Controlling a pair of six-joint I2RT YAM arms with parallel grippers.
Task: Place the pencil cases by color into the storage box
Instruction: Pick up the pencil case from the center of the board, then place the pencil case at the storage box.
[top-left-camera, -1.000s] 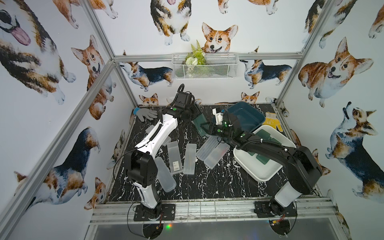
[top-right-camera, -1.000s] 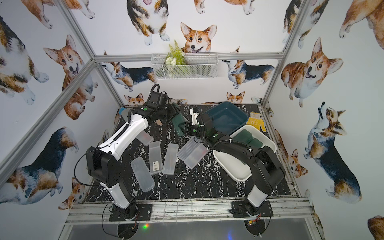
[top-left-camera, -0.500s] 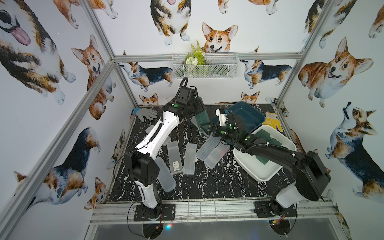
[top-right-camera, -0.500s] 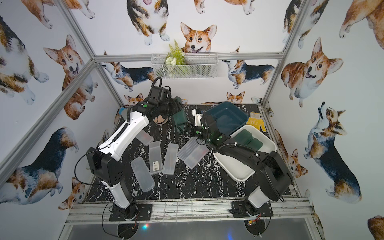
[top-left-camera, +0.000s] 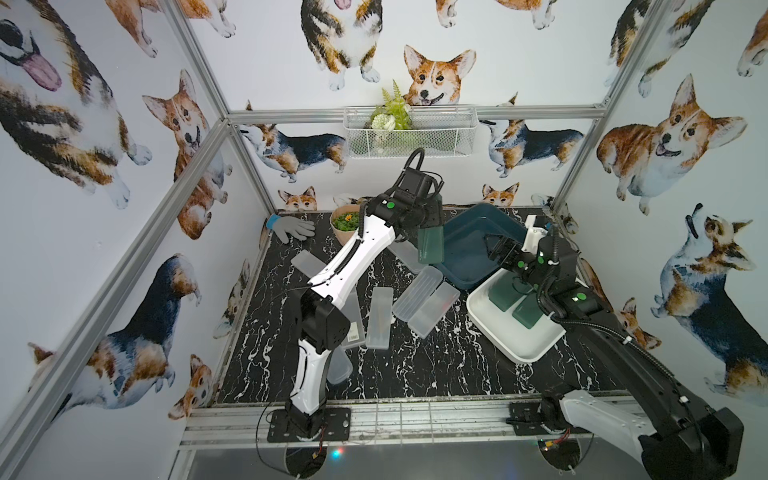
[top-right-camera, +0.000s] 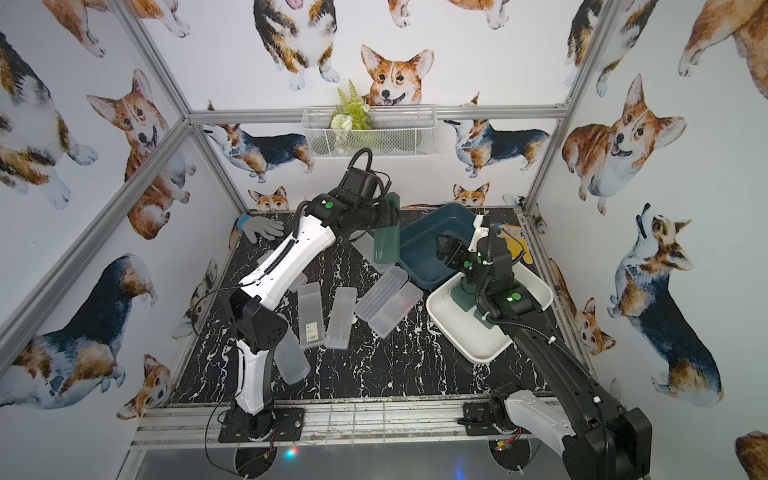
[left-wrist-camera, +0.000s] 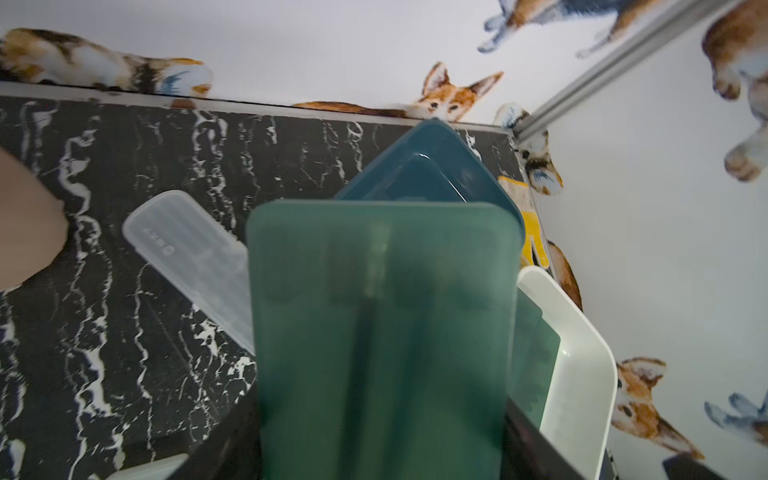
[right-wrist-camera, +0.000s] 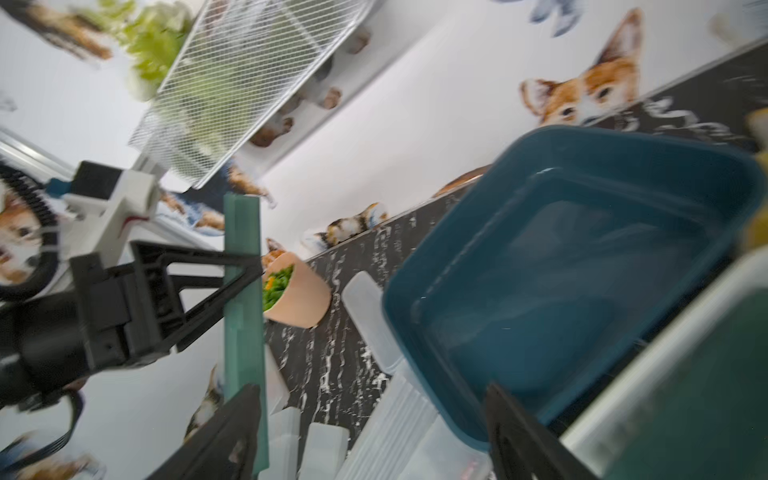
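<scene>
My left gripper (top-left-camera: 428, 218) is shut on a dark green pencil case (top-left-camera: 431, 246), which hangs end-down above the table at the left edge of the dark blue storage box (top-left-camera: 469, 249). In the left wrist view this green pencil case (left-wrist-camera: 382, 332) fills the middle and hides the jaws. My right gripper (top-left-camera: 500, 249) stands open and holds nothing, over the blue storage box (right-wrist-camera: 582, 270), apart from the green pencil case (right-wrist-camera: 243, 311). The white storage box (top-left-camera: 519, 353) holds two dark green pencil cases (top-left-camera: 505, 293). Several frosted pencil cases (top-left-camera: 417, 293) lie on the table.
A peach pot of plants (top-left-camera: 347, 224) and a grey glove (top-left-camera: 293, 227) sit at the back left. A yellow glove (top-right-camera: 513, 245) lies behind the white box. A frosted case (left-wrist-camera: 195, 262) lies beside the blue box. The wire basket (top-left-camera: 409, 133) hangs on the back wall.
My right gripper has opened off the green pencil case and drawn back to the right over the blue box. The left gripper has lifted the case and carried it right.
</scene>
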